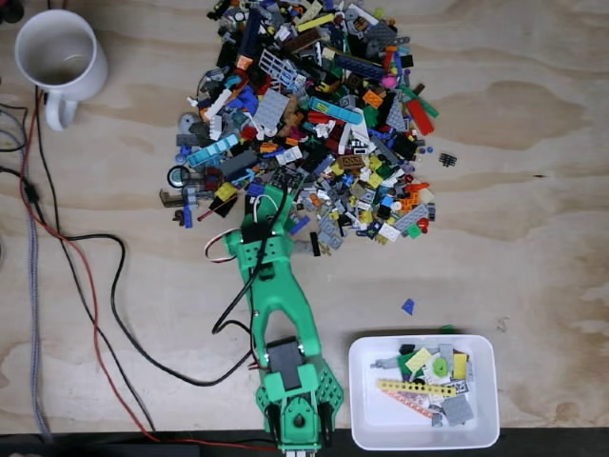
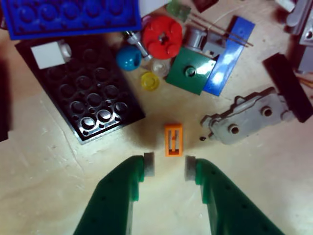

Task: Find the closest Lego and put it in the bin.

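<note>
Fixed view shows the green arm (image 1: 276, 314) reaching from the near edge of the wooden table (image 1: 533, 209) to the Lego pile (image 1: 314, 124), but its gripper is lost against the pieces at the pile's near rim and cannot be made out there. Wrist view shows the gripper (image 2: 167, 167) with its two fingers apart and holding nothing, just short of a small orange Lego piece (image 2: 173, 139) lying on bare wood beside a black plate (image 2: 83, 90), while a blue plate (image 2: 68, 17) is cut off at the top. The bin (image 1: 423, 433) sits at the near edge of the table, right of the arm base in the fixed view, with several pieces inside.
</note>
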Robot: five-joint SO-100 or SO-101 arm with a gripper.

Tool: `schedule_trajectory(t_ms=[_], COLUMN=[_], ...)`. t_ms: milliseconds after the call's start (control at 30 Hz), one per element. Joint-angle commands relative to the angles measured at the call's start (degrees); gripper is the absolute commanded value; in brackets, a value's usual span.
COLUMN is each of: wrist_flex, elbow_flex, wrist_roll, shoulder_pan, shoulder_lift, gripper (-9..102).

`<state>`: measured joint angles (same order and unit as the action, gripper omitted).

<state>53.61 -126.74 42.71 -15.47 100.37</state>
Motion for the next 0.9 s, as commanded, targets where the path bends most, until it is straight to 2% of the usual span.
schedule_trajectory(t_ms=[0,867], wrist_flex=[-1.1,-4.7], elbow_flex=[0.8,-1.6], wrist_roll=[0.4,1.0], shoulder_pan=[0.6,1.2], shoulder_lift=[0.4,-1.8], gripper=[10,9])
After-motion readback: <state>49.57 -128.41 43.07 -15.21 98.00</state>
